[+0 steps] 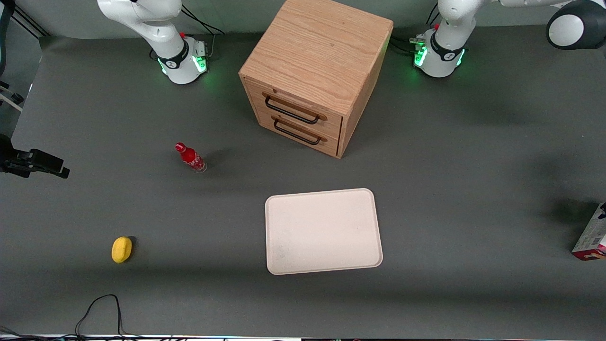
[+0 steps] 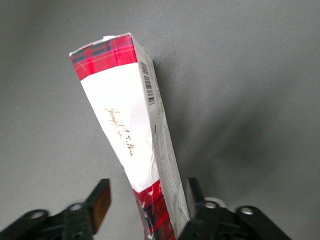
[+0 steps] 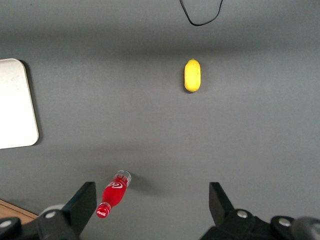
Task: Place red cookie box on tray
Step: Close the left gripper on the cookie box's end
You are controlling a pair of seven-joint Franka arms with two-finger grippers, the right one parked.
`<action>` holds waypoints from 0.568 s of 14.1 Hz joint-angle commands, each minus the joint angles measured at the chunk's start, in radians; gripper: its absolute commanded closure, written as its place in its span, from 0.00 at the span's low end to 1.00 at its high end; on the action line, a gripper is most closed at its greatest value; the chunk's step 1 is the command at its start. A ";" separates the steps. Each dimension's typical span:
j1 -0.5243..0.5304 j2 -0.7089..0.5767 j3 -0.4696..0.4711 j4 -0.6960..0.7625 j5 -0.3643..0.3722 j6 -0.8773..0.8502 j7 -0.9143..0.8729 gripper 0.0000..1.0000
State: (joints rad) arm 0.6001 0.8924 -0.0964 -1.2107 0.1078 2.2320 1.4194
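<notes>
Currently, step in hand: the grasp on the red cookie box (image 2: 131, 135) is being set up; no lift has begun, as far as I can judge.
Pincer (image 2: 147, 207): open, one finger on each side of the box's near end; one finger looks close against the box's printed narrow side, the other stands apart from it.
Red cookie box: directly below the pincer, standing on edge on the desk (image 2: 260, 75) and reaching away from the wrist camera; in the front view it shows only at the frame's edge (image 1: 592, 237), toward the working arm's end of the desk.
Tray (image 1: 323, 231): well apart from the pincer, toward the middle of the desk, with nothing on it.
Nearby things: a wooden drawer cabinet (image 1: 315, 71) stands farther from the front camera than the tray.
Next move calls for: closing squarely across the box's thin width, lifting, then carrying it sideways to the tray.
</notes>
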 commanded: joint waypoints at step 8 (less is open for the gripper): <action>-0.006 -0.055 0.000 -0.001 0.000 -0.021 0.021 1.00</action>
State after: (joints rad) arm 0.5999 0.8897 -0.0982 -1.2047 0.1078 2.2322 1.4199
